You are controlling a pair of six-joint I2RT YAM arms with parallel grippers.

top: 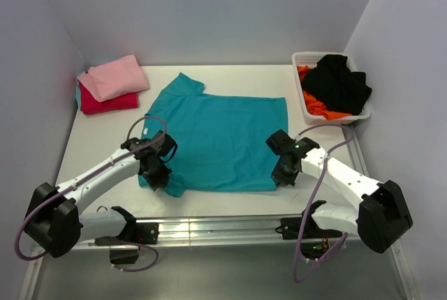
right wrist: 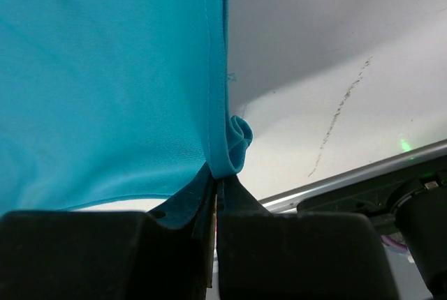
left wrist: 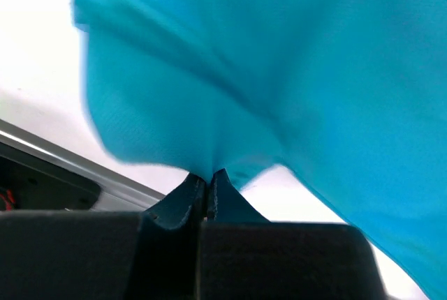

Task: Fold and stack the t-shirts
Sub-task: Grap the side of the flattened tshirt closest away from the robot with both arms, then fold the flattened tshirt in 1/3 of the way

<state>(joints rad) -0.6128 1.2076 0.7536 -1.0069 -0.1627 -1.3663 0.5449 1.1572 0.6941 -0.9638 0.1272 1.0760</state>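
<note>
The teal t-shirt lies spread on the table's middle. My left gripper is shut on its near left corner; in the left wrist view the cloth is pinched at the fingertips. My right gripper is shut on its near right hem; in the right wrist view the hem bunches at the fingertips. A folded pink t-shirt lies on a folded red t-shirt at the far left. A black t-shirt and an orange t-shirt sit in the basket.
The white lattice basket stands at the far right corner. A metal rail runs along the table's near edge. Walls close in the left, back and right sides.
</note>
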